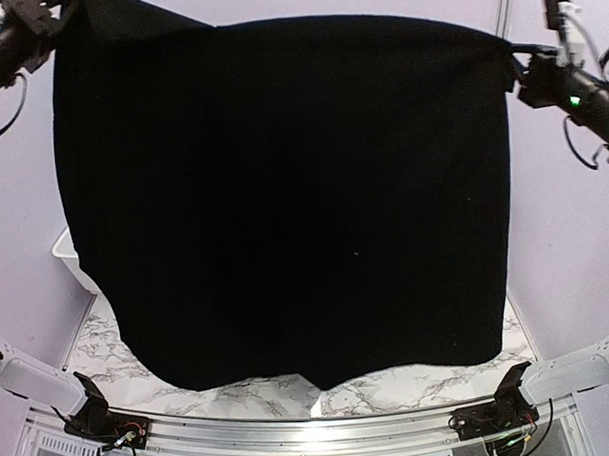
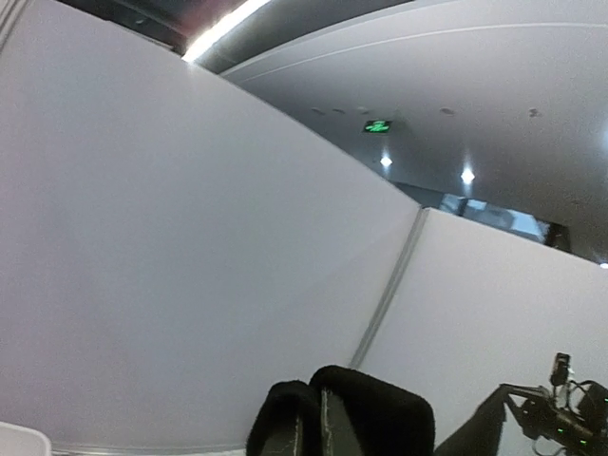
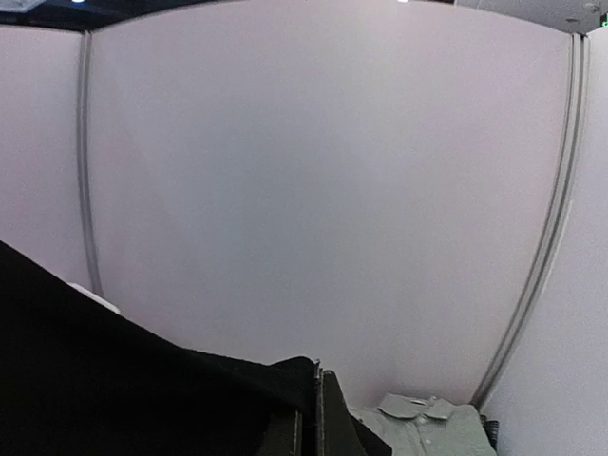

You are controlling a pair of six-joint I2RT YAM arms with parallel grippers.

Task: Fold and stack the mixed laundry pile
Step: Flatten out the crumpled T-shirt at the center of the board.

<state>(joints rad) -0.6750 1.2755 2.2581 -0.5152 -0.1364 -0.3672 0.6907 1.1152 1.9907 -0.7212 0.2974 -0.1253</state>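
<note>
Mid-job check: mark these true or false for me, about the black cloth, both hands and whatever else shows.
1. The black cloth hangs spread between the left hand and the right hand. True.
2. The cloth lies folded on the table. False: it is held up unfolded, hiding most of the table.
3. The right hand is open. False: it is shut on the cloth's corner.
4. A grey collared shirt shows in the right wrist view. True.
</note>
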